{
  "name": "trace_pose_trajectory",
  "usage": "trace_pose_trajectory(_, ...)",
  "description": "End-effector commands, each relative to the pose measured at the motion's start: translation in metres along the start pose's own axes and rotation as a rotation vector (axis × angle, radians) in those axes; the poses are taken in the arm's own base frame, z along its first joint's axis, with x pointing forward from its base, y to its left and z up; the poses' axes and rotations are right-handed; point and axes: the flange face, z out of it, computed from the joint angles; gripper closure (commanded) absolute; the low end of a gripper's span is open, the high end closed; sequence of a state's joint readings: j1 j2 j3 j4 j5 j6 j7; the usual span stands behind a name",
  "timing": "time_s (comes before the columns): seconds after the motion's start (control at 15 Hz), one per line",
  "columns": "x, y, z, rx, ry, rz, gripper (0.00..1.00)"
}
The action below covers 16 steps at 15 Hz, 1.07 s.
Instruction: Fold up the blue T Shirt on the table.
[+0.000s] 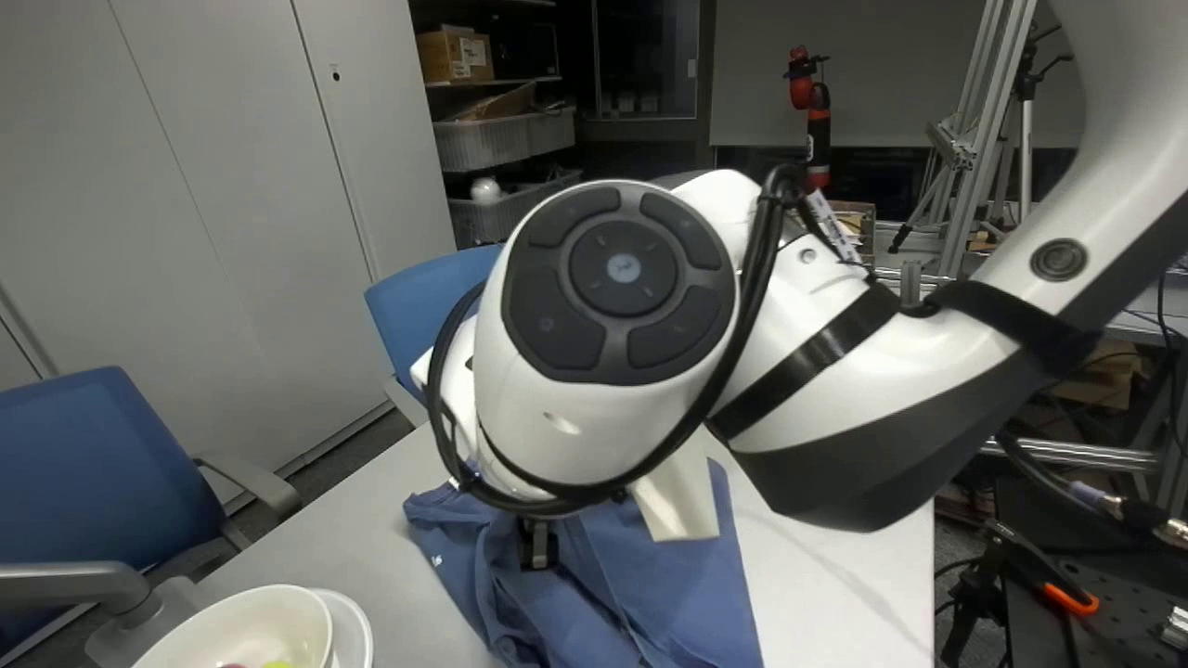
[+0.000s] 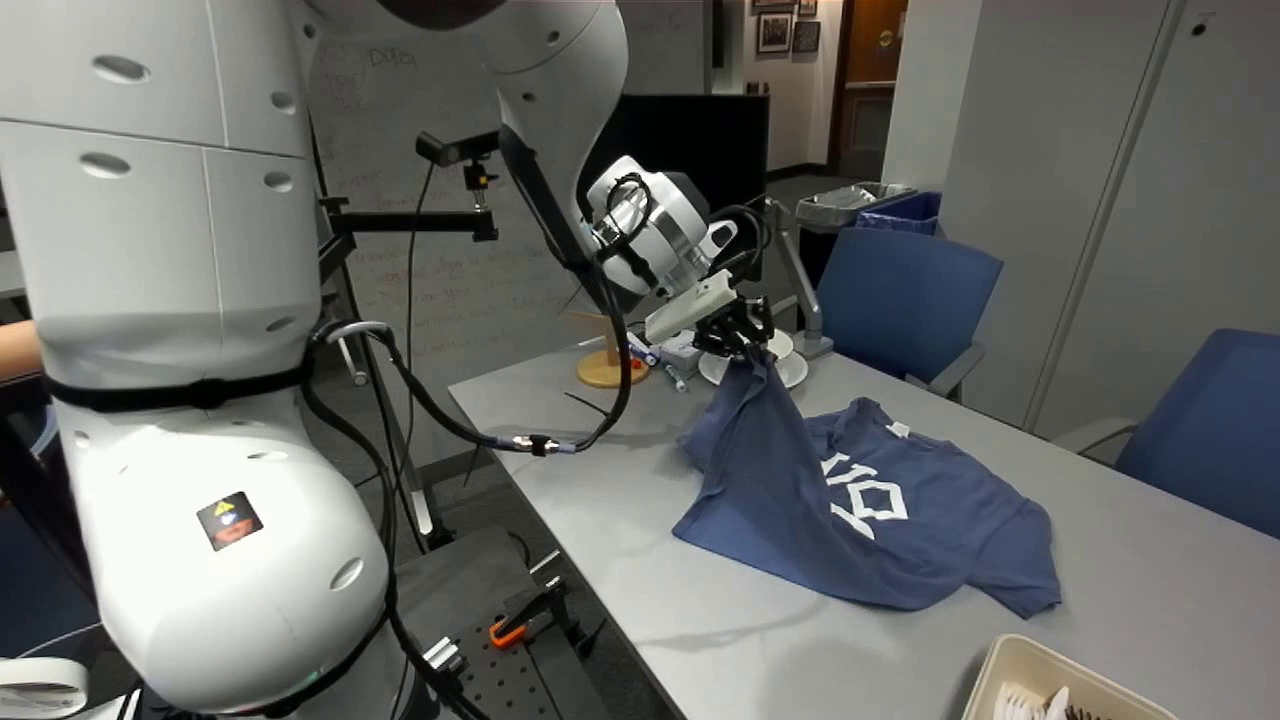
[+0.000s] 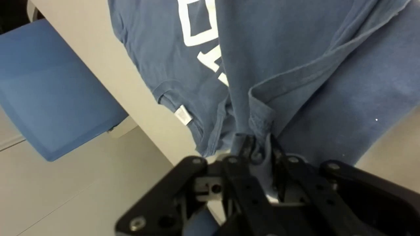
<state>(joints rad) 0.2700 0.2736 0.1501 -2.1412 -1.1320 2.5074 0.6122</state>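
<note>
Grey counter [image 2: 620, 490]: shirt [image 2: 950, 510] held up by one side

Beyond the shirt's left end, in an exterior view, sit a stand [image 2: 602, 372] and dishes [image 2: 794, 372]. Above that end, the fingers [image 3: 246, 149] pinch a gathered fold of the shirt. The shirt lies on the counter, its raised part draping over some lettering [image 3: 200, 38]. Behind the shirt's right half stands a chair [image 2: 905, 295], in front a tray [image 2: 1020, 648].

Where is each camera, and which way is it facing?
Exterior view: near the round white bowl, facing the robot's white wrist.
Exterior view: beside the robot's thick white arm, facing across the light grey table.
Wrist view: above the slate-blue cloth T-shirt, looking down; the black gripper pinches it.
Both exterior views share shirt, table and blue chairs.
</note>
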Motion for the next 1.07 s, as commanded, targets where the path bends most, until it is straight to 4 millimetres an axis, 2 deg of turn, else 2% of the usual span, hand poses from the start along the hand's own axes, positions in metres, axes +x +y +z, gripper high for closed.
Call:
trace_pose_trajectory(0.0, 0.016, 0.002, 0.003, -0.061, 0.12, 0.06, 0.97)
trace_pose_trajectory(0.27, 0.022, -0.002, 0.007, -0.085, 0.223, 0.107, 0.97)
trace_pose_trajectory(0.6, 0.018, -0.014, 0.016, -0.034, 0.222, 0.201, 0.97)
trace_pose_trajectory(0.67, 0.017, -0.017, 0.018, -0.022, 0.212, 0.216, 0.63)
trace_pose_trajectory(0.73, 0.017, -0.018, 0.019, -0.017, 0.214, 0.23, 0.62)
trace_pose_trajectory(0.8, 0.016, -0.02, 0.02, -0.011, 0.214, 0.242, 0.56)
trace_pose_trajectory(1.0, 0.016, -0.025, 0.022, 0.026, 0.213, 0.274, 0.32)
